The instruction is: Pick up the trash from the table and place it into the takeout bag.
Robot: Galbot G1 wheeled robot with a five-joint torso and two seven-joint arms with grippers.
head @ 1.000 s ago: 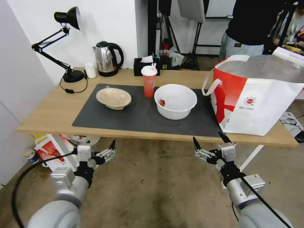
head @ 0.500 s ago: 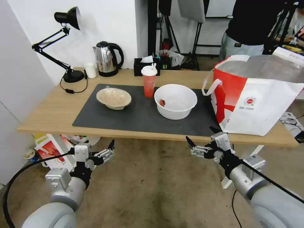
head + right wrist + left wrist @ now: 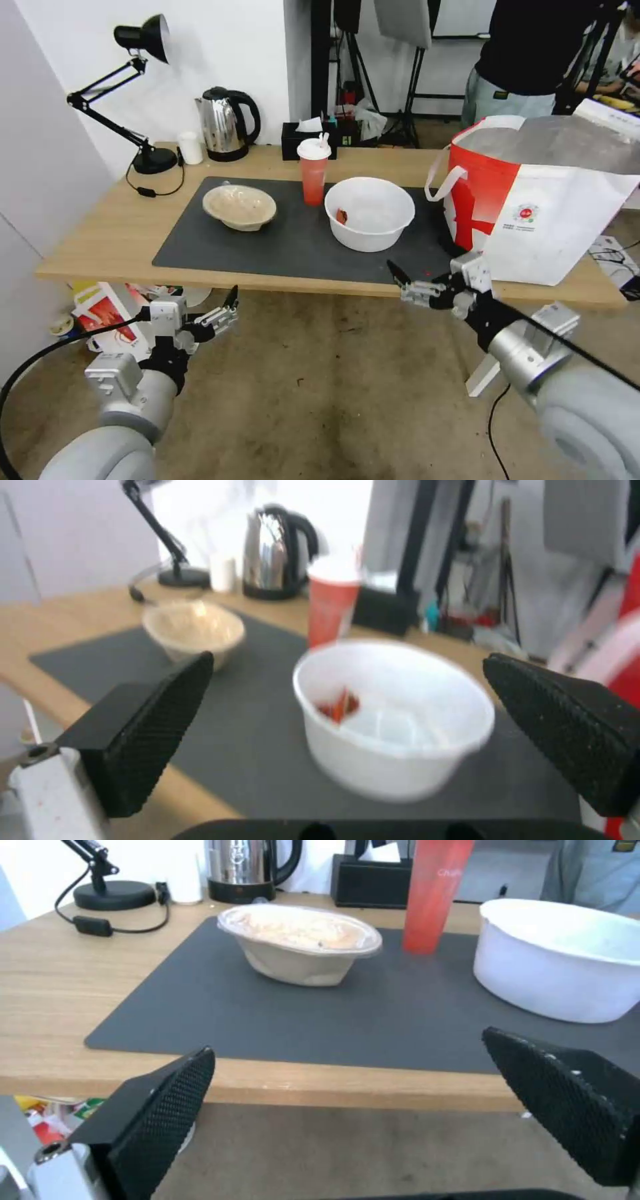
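1. Table (image 3: 100, 230): light wood, with a dark grey mat (image 3: 280, 247) over its middle.
2. White bowl (image 3: 369, 213): upright on the mat, red residue inside; nothing covers it.
3. Red cup (image 3: 314, 171): white lid, upright, just beside the white bowl at its 10 o'clock.
4. Beige bowl (image 3: 239, 207): on the mat, at 9 o'clock from the white bowl, apart from it.
5. Takeout bag (image 3: 540, 207): mouth open, foil lining showing, at 3 o'clock from the white bowl; a loop handle hangs on the side facing the bowl.
6. Back row, off the mat: desk lamp (image 3: 143, 100), small white cup (image 3: 191, 147), kettle (image 3: 227, 124), black tissue box (image 3: 308, 138).
7. Right gripper (image 3: 427, 270): claw wide, empty, over the table's near edge at 5 o'clock from the white bowl, close to the bag's lower corner.
8. Left gripper (image 3: 200, 313): claw wide, empty, below the table's near edge, at 6 o'clock from the beige bowl.
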